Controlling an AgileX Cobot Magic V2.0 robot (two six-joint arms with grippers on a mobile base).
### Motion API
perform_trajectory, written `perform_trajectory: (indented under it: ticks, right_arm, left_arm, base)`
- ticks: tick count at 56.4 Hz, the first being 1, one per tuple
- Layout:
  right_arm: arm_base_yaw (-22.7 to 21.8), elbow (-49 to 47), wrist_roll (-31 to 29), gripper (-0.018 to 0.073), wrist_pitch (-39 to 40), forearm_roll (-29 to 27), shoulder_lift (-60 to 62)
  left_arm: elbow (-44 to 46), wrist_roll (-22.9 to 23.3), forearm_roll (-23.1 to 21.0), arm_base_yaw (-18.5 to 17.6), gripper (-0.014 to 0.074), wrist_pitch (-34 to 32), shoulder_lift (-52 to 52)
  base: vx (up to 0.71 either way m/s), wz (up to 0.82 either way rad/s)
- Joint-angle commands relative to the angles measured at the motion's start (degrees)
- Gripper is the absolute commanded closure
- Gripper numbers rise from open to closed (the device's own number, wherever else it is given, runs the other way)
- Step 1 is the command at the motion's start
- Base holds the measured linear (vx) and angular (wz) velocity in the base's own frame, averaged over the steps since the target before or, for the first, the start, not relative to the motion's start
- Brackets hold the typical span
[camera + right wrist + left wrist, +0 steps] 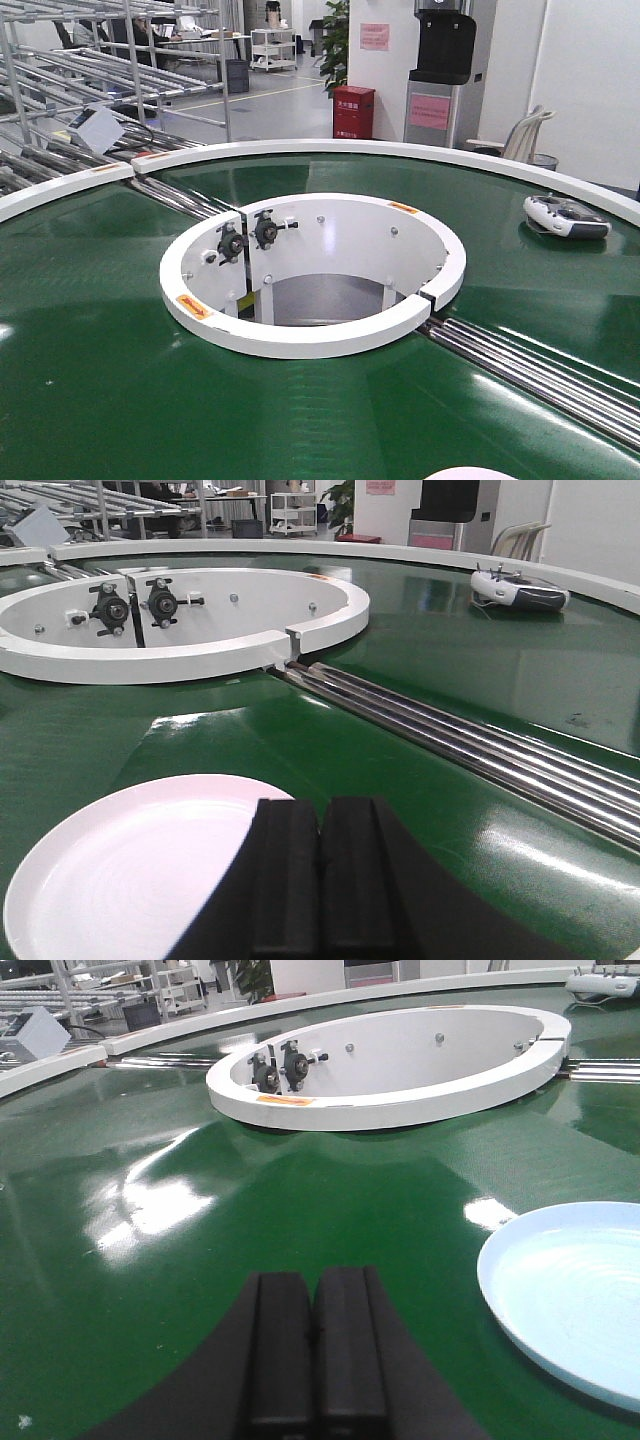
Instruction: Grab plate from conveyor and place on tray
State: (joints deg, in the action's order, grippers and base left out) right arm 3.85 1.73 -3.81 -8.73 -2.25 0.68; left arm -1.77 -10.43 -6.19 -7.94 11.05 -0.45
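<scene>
A white plate [125, 870] lies flat on the dark-green conveyor [90, 330]. In the left wrist view the plate [575, 1295] is at the lower right, and in the front view only its far rim [470, 473] peeks in at the bottom edge. My left gripper [315, 1290] is shut and empty, hovering left of the plate. My right gripper [320, 815] is shut too, holding nothing, just right of the plate's near edge. The tray is out of view.
The white ring [310, 335] rims the central opening. Steel rollers [540, 375] cross the belt at right, more at back left [175, 195]. A white remote controller [566, 215] rests on the far right belt. Metal racks [100, 60] stand behind.
</scene>
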Motion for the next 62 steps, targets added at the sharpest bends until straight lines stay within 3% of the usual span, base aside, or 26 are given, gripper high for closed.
perform_trajectory:
  ticks: [1, 31, 41, 47, 53, 62]
  right_arm:
    - [-0.3, 0.8, -0.3, 0.0568, 4.7, 0.6, 0.6]
    - [-0.4, 0.8, -0.3, 0.0568, 8.4, 0.6, 0.6]
    - [-0.4, 0.6, -0.4, 0.0568, 18.9, 0.6, 0.6]
    - [-0.4, -3.2, -0.4, 0.0568, 23.6, 0.5, 0.6]
    - [-0.4, -13.3, -2.0, 0.0568, 19.1, 0.4, 0.0]
    - [-0.4, -33.5, -8.3, 0.0568, 4.2, 0.7, -9.8]
  left_arm:
    - [-1.2, 0.5, -0.2, 0.1, 0.0594, -4.6, -1.0]
    - [-1.2, 0.4, -0.2, 0.1, 0.0594, -4.8, -1.0]
    - [-1.0, 0.5, -0.2, 0.1, 0.0594, -11.4, -1.0]
    - [0.2, 3.2, -1.2, 0.1, 0.0594, -22.3, -1.0]
    - [5.5, 11.4, -2.1, 0.1, 0.0594, -29.8, -0.9]
    - [23.1, 8.4, -2.1, 0.1, 0.0594, -24.3, 7.8]
  base:
    - [0.0, 0.0]
    - [0.0, 0.0]
    - [0.0, 0.0]
    - [0.0, 0.0]
    - [0.0, 0.0]
    - [0.0, 0.0]
